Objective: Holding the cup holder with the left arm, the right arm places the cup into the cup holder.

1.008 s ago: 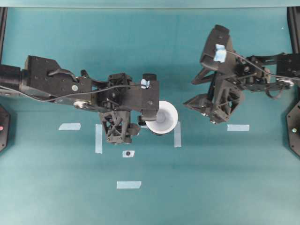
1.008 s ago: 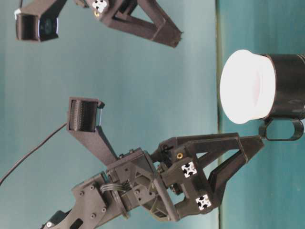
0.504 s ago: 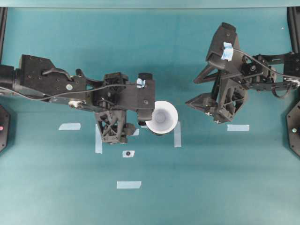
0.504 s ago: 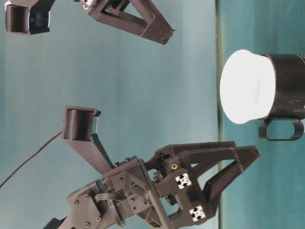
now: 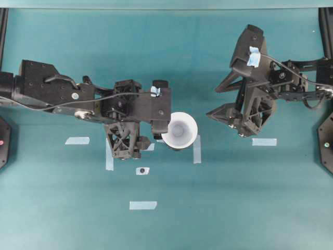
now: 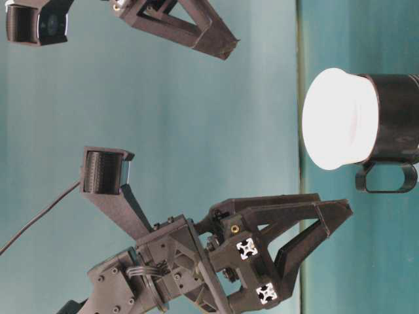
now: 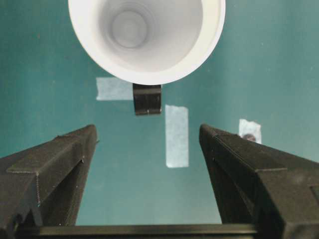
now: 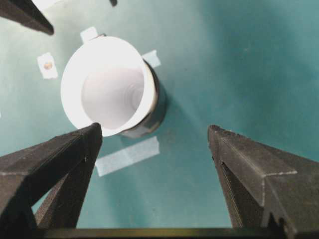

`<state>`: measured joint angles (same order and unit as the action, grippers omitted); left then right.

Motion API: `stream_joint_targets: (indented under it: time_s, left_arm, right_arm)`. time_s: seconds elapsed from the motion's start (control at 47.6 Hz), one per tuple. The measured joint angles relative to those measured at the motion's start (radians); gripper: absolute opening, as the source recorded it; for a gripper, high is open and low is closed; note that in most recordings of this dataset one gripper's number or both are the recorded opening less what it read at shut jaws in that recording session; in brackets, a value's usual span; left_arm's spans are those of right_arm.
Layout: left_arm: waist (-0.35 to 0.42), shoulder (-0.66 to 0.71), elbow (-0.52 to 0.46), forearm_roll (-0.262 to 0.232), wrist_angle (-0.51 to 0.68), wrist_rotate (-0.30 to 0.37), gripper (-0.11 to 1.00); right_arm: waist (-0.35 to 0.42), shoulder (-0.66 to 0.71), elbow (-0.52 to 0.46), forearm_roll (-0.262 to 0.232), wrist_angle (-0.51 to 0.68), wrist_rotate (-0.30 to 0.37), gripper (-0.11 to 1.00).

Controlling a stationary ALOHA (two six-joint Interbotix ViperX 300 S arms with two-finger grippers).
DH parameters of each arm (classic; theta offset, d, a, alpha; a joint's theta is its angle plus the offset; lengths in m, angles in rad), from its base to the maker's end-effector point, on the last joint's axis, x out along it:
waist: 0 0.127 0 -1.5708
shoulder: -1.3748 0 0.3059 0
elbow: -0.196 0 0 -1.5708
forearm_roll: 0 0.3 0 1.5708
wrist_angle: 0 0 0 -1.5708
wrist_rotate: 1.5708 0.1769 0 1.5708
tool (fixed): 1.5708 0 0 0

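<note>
On your teal counter (image 5: 250, 208) you see pale tape strips (image 5: 142, 205) scattered flat, two of them upright in the overhead view, and a small tape square (image 5: 142, 171) with a dark dot at its middle.

My left arm (image 5: 62, 96) — matte black, boxy housings, silver screw heads, thin black cable along its top; my right arm (image 5: 281, 83) — the same black, looped cable; lattice-braced gripper frames on both; a blue tape patch (image 5: 253, 56) on each wrist camera.
</note>
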<state>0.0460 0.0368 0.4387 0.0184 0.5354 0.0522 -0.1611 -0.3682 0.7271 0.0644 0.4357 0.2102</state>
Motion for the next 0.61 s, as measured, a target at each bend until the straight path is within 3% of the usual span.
stream_joint_targets:
  time_s: [0.609]
  left_arm:
    - [0.0,0.0,0.0,-0.002,0.0,0.0,0.85]
  right_arm:
    - [0.0,-0.002,0.009,0.0,-0.017,0.0,0.92]
